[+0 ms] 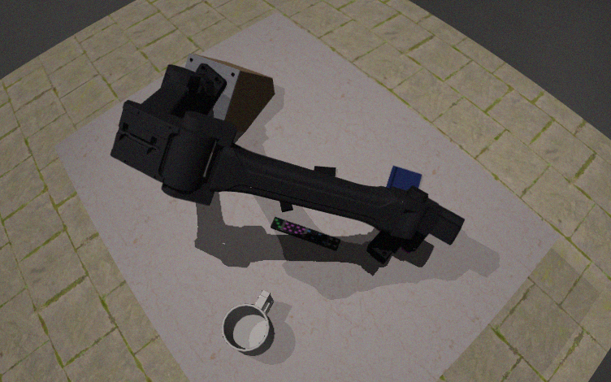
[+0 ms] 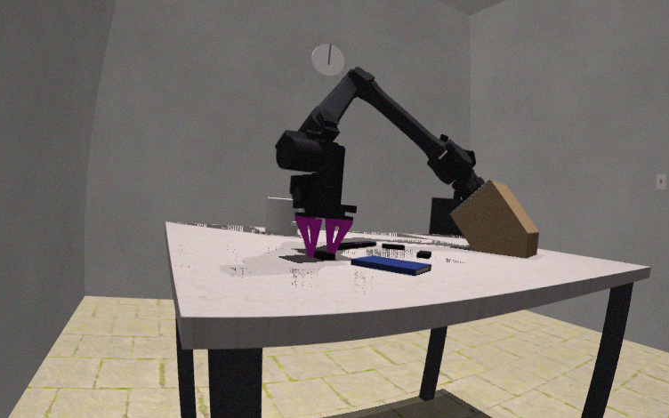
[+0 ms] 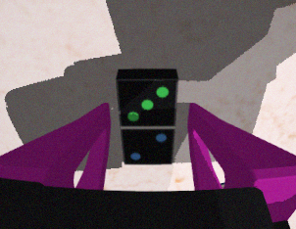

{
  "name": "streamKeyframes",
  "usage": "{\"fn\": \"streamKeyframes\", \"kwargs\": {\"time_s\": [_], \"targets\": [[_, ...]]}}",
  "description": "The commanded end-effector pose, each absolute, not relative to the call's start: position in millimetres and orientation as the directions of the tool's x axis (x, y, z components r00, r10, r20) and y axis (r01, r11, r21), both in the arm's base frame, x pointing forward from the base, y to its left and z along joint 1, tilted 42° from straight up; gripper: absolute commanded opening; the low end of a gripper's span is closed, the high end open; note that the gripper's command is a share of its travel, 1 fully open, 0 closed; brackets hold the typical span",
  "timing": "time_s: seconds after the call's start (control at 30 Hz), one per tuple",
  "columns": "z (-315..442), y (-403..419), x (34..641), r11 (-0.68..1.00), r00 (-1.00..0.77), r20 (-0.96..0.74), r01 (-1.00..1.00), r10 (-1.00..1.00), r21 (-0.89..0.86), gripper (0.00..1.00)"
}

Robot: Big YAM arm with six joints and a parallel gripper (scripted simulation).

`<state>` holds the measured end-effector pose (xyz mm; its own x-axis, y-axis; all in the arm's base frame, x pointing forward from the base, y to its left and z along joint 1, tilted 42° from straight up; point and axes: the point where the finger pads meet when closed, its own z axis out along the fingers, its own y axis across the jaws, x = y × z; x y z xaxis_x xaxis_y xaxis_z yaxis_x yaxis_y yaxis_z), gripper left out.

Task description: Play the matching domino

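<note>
Left to right from above, all placed by the domino line (image 1: 305,233) (image 2: 358,244): white mug (image 1: 246,327) (image 2: 278,215) below it; small dark domino (image 1: 286,206) (image 2: 393,246) just above, plain dark domino (image 1: 324,171) (image 2: 423,254) further above. Right of the line, apart from its end, the 3-2 domino (image 2: 325,255) (image 3: 137,93) is seen face up between the claw's (image 1: 407,248) (image 2: 322,255) (image 3: 149,105) fingers, which are parted, gaps both sides, nothing gripped. Blue book (image 1: 405,178) (image 2: 390,264) up-right. Risks: crooked closing could twist the piece; overpushing could bend the line. No brands or lettering legible, pips only.
</note>
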<state>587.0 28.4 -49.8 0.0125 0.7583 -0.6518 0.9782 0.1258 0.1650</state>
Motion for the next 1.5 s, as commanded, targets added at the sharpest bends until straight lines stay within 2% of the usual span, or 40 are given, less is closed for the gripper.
{"fn": "streamKeyframes", "kwargs": {"time_s": [0.0,1.47], "targets": [[-47.3,33.5,587.8,0.134,0.008,-0.651,0.976,0.759,0.169,0.44],[-52.7,41.4,582.0,0.151,-0.016,-0.652,0.977,0.758,0.151,0.44]]}}
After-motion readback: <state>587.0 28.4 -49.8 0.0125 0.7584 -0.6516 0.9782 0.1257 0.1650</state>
